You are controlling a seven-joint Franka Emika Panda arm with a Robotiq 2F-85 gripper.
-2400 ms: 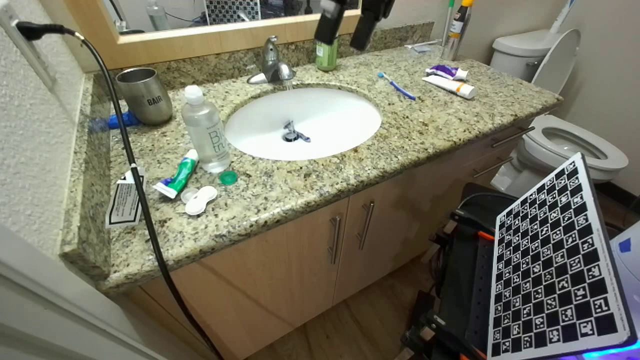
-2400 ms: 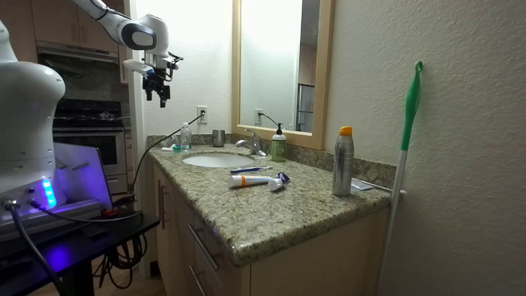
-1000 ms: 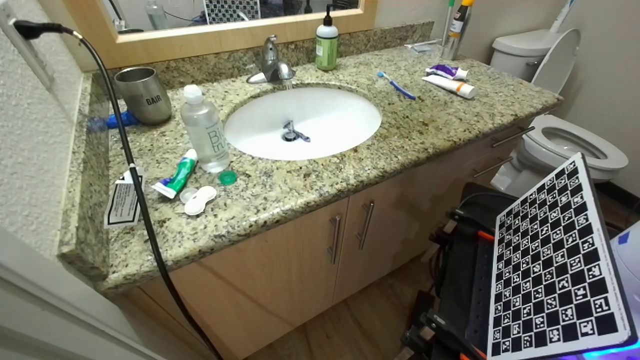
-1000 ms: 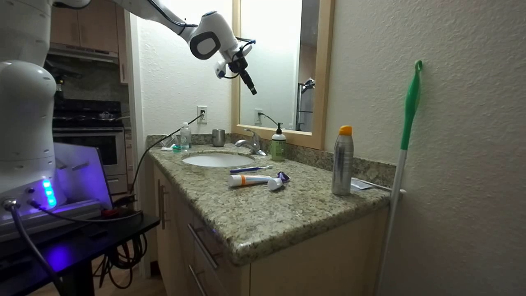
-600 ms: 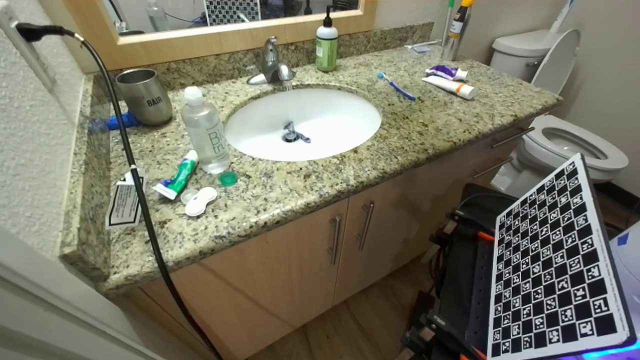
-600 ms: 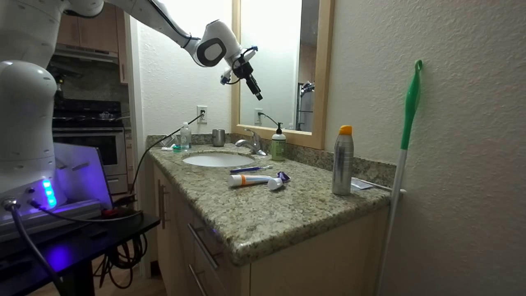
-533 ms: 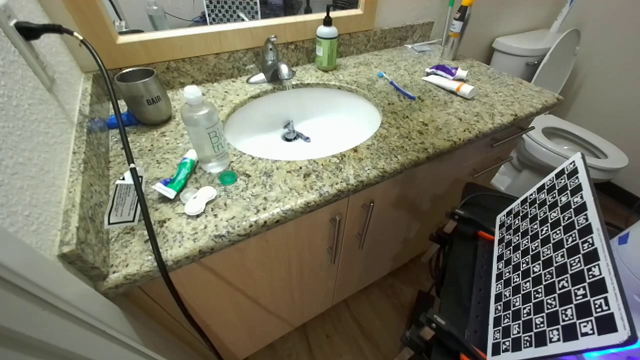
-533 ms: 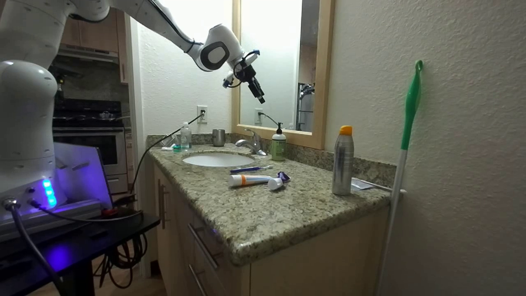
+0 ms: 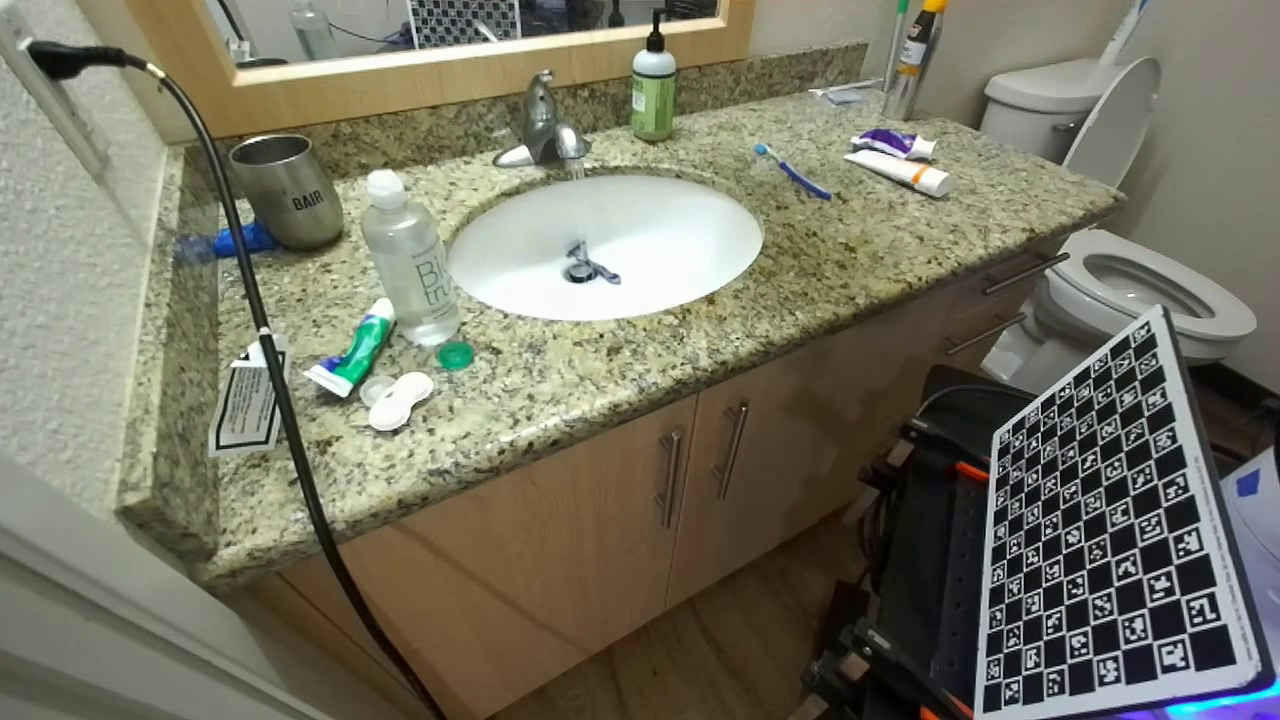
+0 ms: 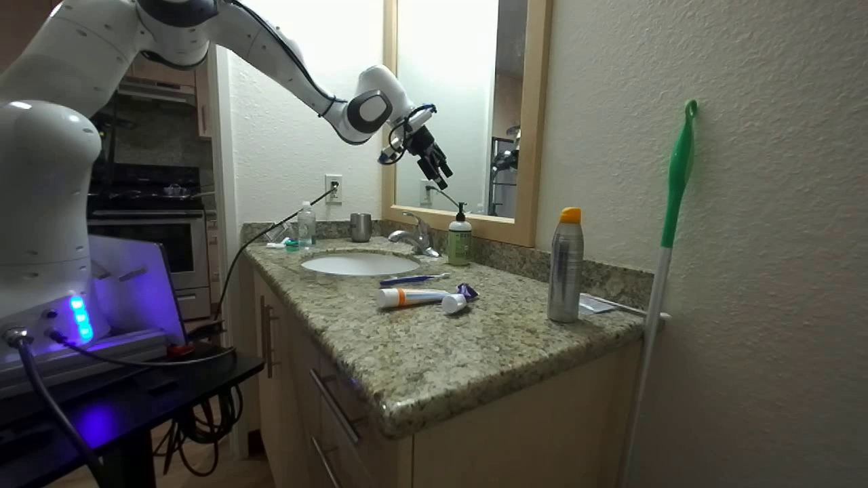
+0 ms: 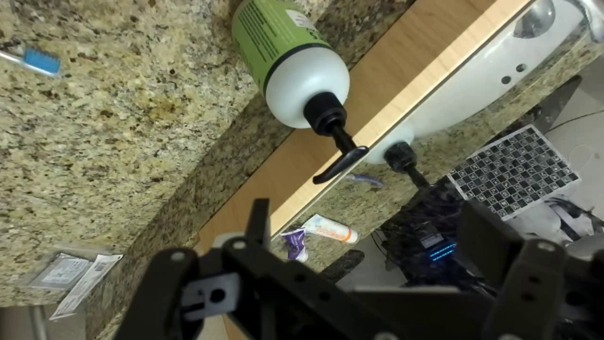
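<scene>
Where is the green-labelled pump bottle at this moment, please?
In both exterior views, the green-labelled pump bottle stands upright to the right of the faucet, close to the backsplash.

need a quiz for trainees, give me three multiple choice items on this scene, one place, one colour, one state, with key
1. Where does the soap bottle stand?
A) in the sink
B) beside the faucet
C) in the cup

2. What colour is the cap of the spray can?
A) green
B) black
C) yellow-orange

3. How is the gripper?
A) open, holding nothing
B) shut on the soap bottle
C) shut on the toothbrush

1 B: both exterior views show it there.
2 C: both exterior views show that colour.
3 A: the wrist view shows the fingers apart, gripping nothing.
</scene>
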